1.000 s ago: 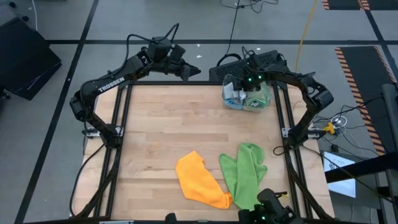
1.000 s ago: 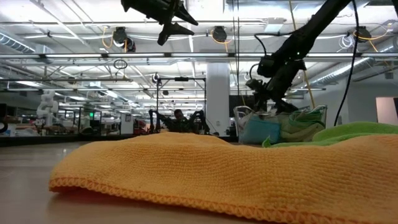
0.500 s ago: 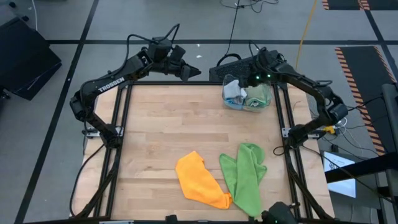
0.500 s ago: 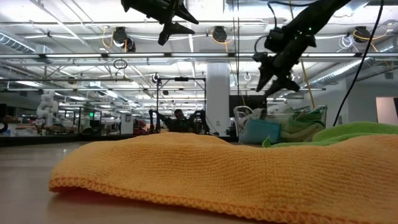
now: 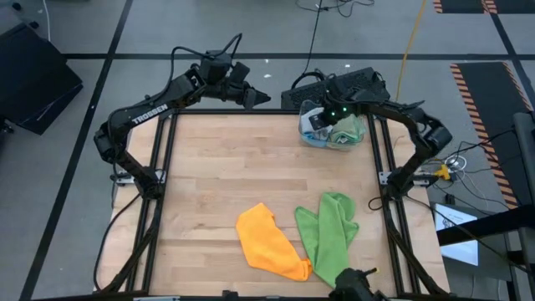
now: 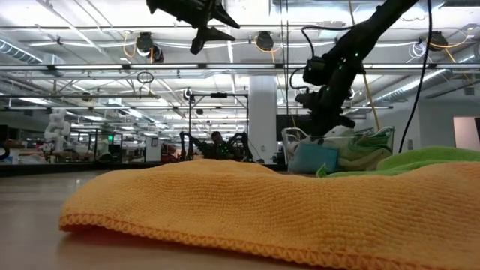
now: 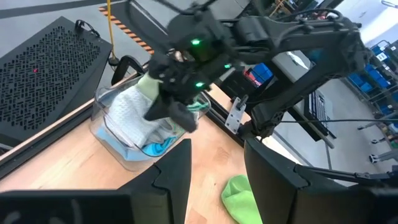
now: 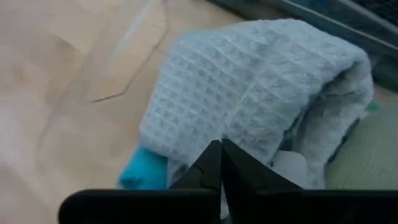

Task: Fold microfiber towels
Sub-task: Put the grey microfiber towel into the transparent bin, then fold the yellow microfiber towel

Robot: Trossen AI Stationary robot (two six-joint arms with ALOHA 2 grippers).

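The right gripper (image 5: 321, 122) is now sitting down in the clear bin (image 5: 311, 139) at the far right of the table (image 5: 209, 176); half a second ago it was hanging raised above the bin, and 1 second ago it was slightly lower than now. Its fingers have been closing over that second and are now pressed together, tips touching. The left arm, the orange towel and the lime green towel are lying just where they were.

The bin is holding several towels bunched together: a pale grey waffle-textured towel (image 8: 261, 81) on top at the left side, a bright blue towel (image 8: 140, 174) peeking out beneath it, and a sage green towel (image 5: 351, 130) filling the right side. On the near part of the table, the orange towel (image 5: 267, 241) is lying rumpled and roughly folded, and the lime green towel (image 5: 330, 234) is lying just to its right, crumpled lengthwise, the 2 touching at their near ends. In the low view the orange towel (image 6: 255, 210) is filling the foreground.

The right gripper's closed fingers (image 8: 219, 163) are resting against the grey towel at its edge; whether any cloth is pinched between them I cannot tell. The left gripper (image 5: 257, 97) is hanging in the air beyond the far edge of the table, left of the bin, its fingers (image 7: 174, 180) standing partly apart and holding nothing.
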